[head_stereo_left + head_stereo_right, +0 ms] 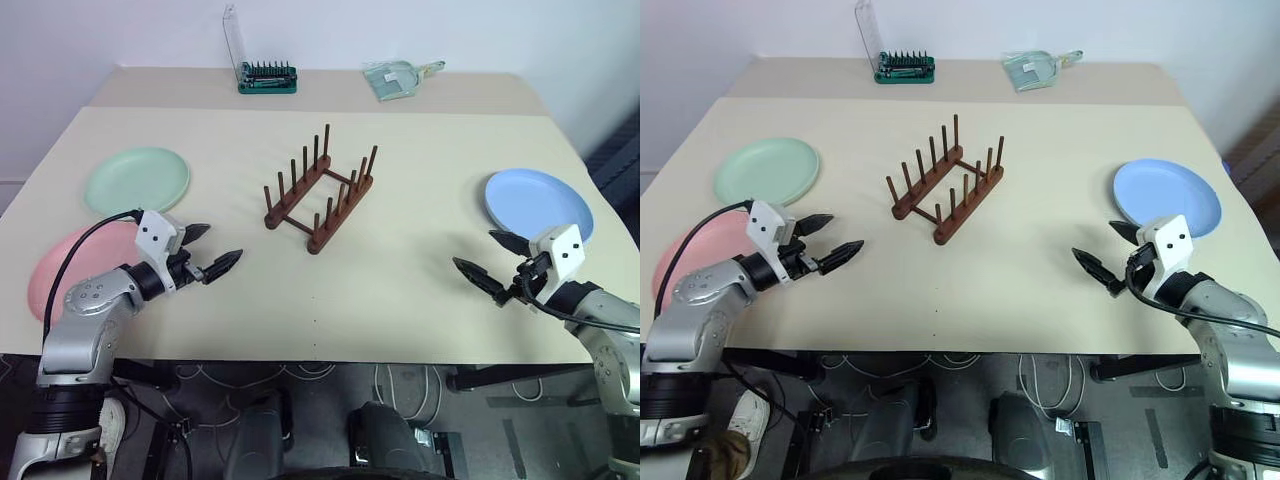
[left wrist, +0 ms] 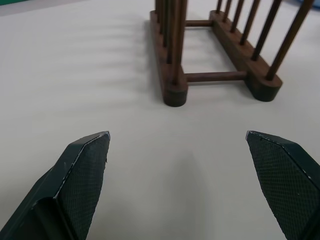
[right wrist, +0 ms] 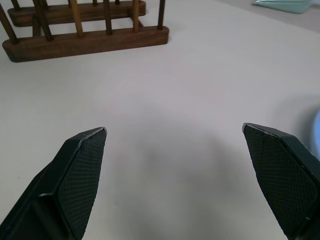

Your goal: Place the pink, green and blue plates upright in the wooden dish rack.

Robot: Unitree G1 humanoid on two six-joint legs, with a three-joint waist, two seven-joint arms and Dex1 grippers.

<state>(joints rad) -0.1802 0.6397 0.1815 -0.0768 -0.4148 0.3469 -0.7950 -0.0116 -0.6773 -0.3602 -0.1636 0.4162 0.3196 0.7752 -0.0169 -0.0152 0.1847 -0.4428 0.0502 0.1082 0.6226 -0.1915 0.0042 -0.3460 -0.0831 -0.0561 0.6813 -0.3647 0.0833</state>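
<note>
Left eye view is showing both hands, left hand [image 1: 212,250] and right hand [image 1: 482,258], hovering agape and empty. 3 plates, pink plate [image 1: 70,270], green plate [image 1: 137,180], blue plate [image 1: 538,203], are lying flat on the desk [image 1: 400,150]; wooden dish rack [image 1: 320,195] is standing empty, centre. Risk: shallow rims slipping during pickup.

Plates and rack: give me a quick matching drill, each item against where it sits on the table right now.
Items:
1. pink plate
2. green plate
3. blue plate
4. wooden dish rack

Places:
A. table centre, empty
B. robot's right side
C. left side, farther from the robot
D. near left edge, partly behind the left arm

Pairs: 1-D, 2-C, 3-B, 4-A
</note>
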